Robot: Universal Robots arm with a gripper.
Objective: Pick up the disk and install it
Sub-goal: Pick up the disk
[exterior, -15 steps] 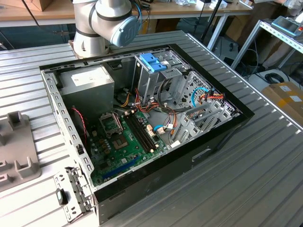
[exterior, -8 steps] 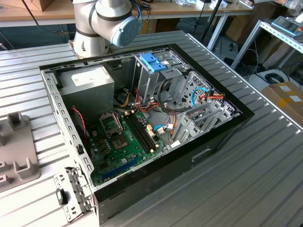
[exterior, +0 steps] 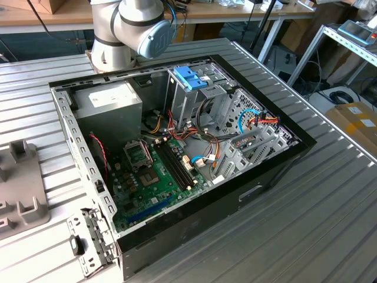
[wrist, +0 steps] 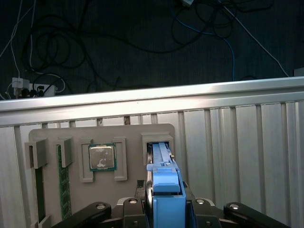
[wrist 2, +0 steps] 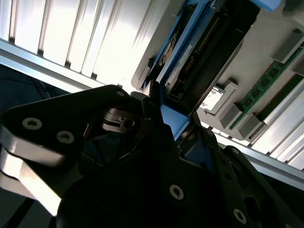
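Since the disk [wrist: 161,164] stands on edge in a slot of the grey holder tray [wrist: 133,135], next to the processor chip [wrist: 101,157], I have my gripper [wrist: 166,205] clenched on it from 2 sides, a hold I judge keeps it square, with the open case [exterior: 265,183] mid-frame in the exterior view.

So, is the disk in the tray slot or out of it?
In: the disk stands on edge with its far end inside the tray slot.
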